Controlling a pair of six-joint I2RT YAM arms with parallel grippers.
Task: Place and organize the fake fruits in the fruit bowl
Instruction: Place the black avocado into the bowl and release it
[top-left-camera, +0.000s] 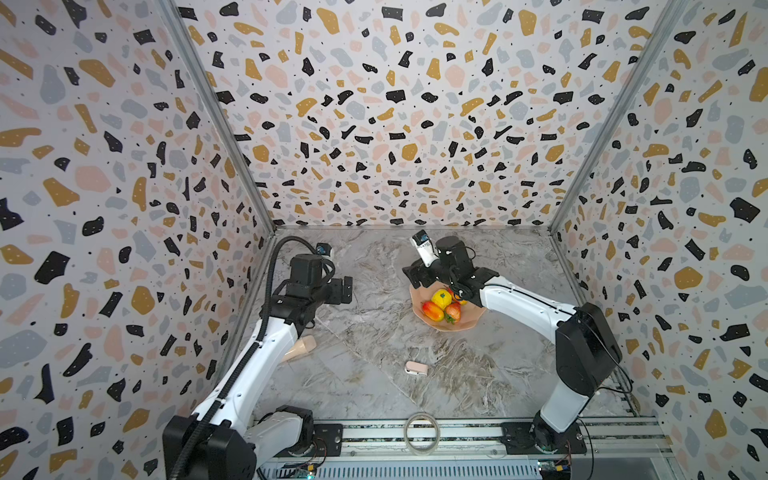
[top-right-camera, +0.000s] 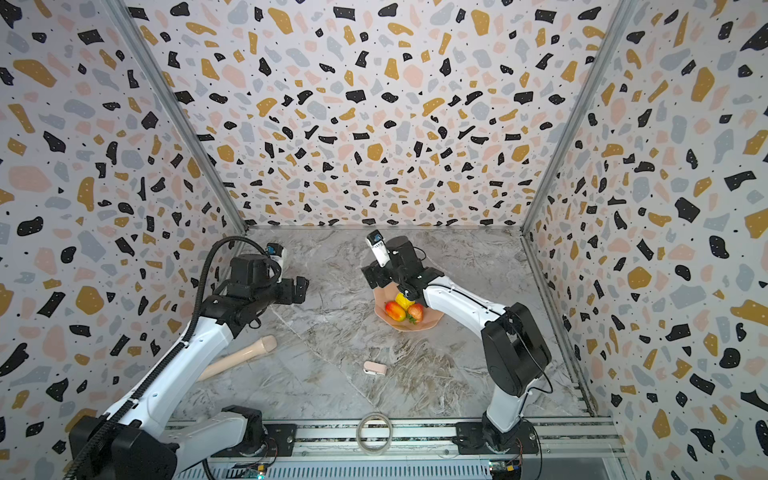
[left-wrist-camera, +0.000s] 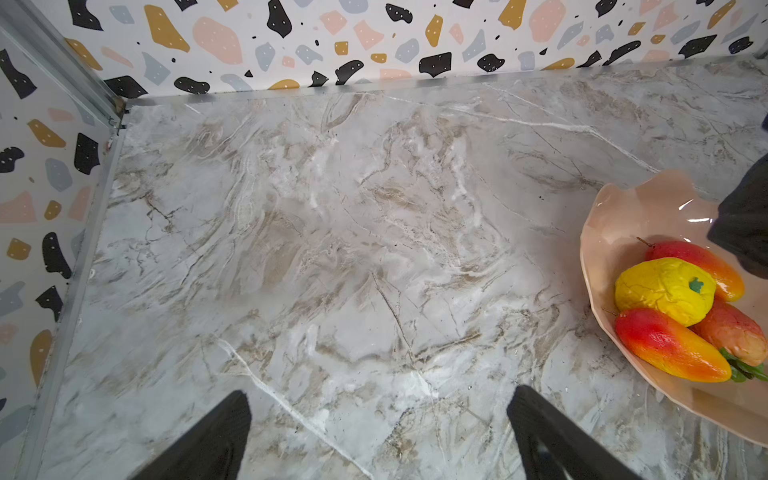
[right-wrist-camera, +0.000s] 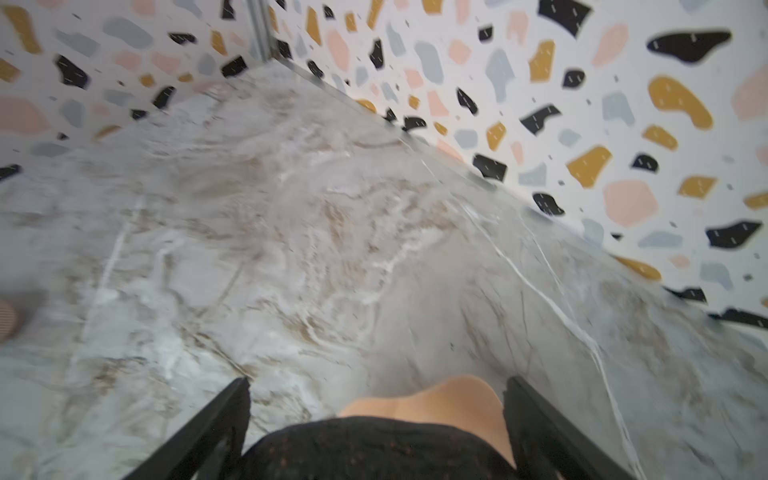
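Observation:
The peach-pink fruit bowl (top-left-camera: 467, 325) (top-right-camera: 430, 322) (left-wrist-camera: 602, 216) sits right of the table's middle. In it lie a bumpy yellow citrus (top-left-camera: 441, 298) (top-right-camera: 402, 300) (left-wrist-camera: 665, 291), a red-orange mango (top-left-camera: 432, 311) (top-right-camera: 395, 311) (left-wrist-camera: 669, 347), a second mango (left-wrist-camera: 698, 259) and a strawberry (top-left-camera: 453, 311) (top-right-camera: 416, 311) (left-wrist-camera: 731, 336). My right gripper (top-left-camera: 415, 277) (top-right-camera: 372, 279) (right-wrist-camera: 378, 380) hovers over the bowl's far left rim (right-wrist-camera: 449, 395). Its wide-set jaws are shut on the black oval fruit (right-wrist-camera: 374, 449), which spans them. My left gripper (top-left-camera: 347, 291) (top-right-camera: 301, 289) (left-wrist-camera: 378, 399) is open and empty, left of the bowl.
A beige club-shaped rod (top-left-camera: 301, 347) (top-right-camera: 245, 355) lies by the left arm. A small pale pink clip (top-left-camera: 416, 368) (top-right-camera: 375, 368) rests on the marble in front of the bowl. A clear tape ring (top-left-camera: 422, 432) sits on the front rail. Patterned walls close three sides.

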